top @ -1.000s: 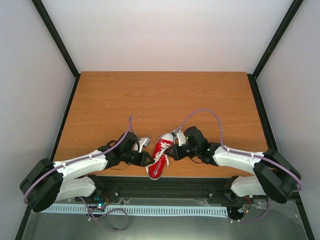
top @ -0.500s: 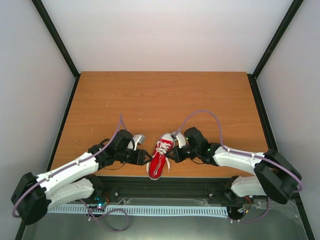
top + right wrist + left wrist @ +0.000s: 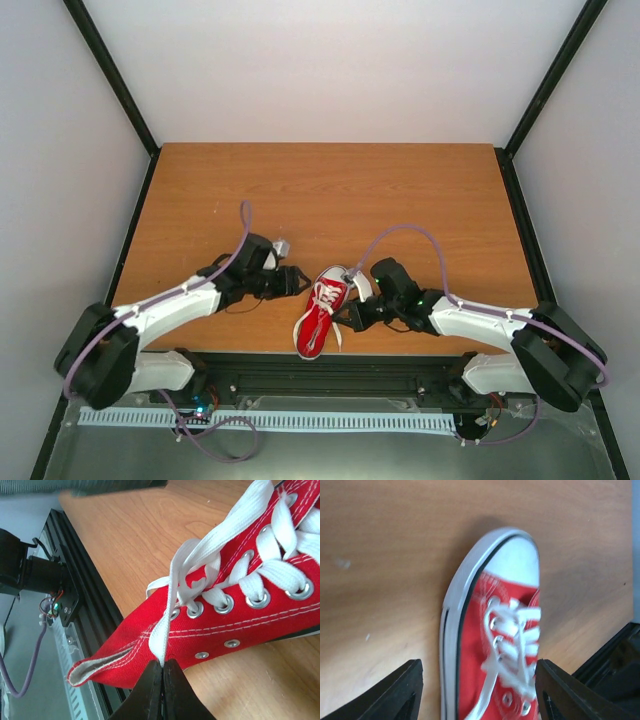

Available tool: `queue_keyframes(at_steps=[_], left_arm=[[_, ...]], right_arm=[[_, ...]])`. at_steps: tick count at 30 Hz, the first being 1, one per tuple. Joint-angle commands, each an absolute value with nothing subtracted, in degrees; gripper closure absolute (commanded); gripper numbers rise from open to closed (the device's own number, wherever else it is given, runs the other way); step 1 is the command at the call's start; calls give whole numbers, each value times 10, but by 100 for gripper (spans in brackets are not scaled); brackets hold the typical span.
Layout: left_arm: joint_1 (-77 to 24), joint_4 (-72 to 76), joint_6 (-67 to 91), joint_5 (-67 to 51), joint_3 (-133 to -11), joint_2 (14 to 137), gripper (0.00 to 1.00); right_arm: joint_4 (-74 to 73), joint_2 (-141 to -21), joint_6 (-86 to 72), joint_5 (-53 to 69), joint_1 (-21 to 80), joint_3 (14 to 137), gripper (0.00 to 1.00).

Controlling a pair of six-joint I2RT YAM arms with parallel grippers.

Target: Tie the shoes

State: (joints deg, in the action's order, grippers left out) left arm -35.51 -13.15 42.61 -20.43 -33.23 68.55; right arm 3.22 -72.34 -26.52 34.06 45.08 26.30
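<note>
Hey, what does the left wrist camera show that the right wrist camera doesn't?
Only the left wrist view: the white toe cap and the open left gripper.
Only the right wrist view: the right gripper shut on a white lace, plus the black rail along the table edge.
Both: the red sneaker, its laced eyelets and the wooden table.

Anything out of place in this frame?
The shoe sits at the table's near edge, and its heel seems to poke past it. The right fingers pinch one untied lace; the left fingers stand open, empty.
</note>
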Motion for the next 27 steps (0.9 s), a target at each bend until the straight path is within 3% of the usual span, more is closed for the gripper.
queue_keyframes(at_steps=[1,10,21,27], left_arm=[[-345,-56,424,-228,-413,760,34],[-345,-79,378,-285,-485,895,32],[-345,-68,377,-307,-480,920,60],[-350,-79,374,-309,-485,933,59]], right_arm=[[31,-717,-242,368,451,256,97],[36,-742,-231,378,451,260,97],[45,-753,-229,378,451,258,97],[46,-754,-229,379,451,258,97]])
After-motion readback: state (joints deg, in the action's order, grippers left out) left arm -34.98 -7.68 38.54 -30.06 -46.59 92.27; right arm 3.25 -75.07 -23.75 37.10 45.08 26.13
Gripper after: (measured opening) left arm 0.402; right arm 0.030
